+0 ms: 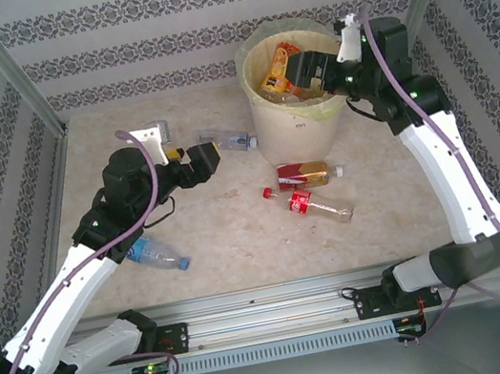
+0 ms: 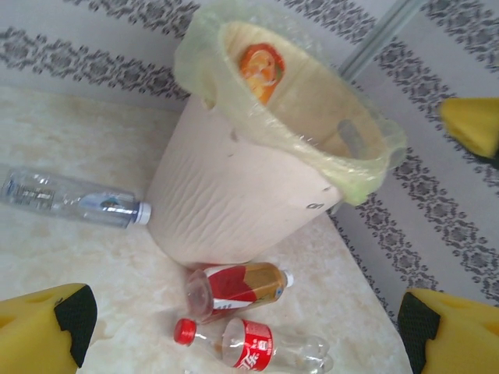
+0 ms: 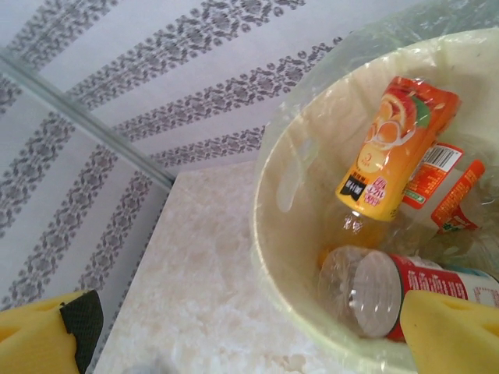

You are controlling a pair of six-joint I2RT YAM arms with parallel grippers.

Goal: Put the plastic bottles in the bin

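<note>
Top external view: right gripper (image 1: 306, 73) fingers wide apart, empty, above bin (image 1: 291, 131); several plastic bottles (image 3: 390, 148) inside, below fingers; left gripper (image 1: 204, 161) fingers apart, empty; four bottles (image 1: 306, 173) on table (image 1: 243, 256), mostly ahead, not yet binned.

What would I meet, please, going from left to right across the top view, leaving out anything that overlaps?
Near-left bottle → far bottle → bin.

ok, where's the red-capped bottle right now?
Top view: the red-capped bottle lies on the table right of centre, just on the near side of the white-capped amber bottle at the foot of the bin.
</note>
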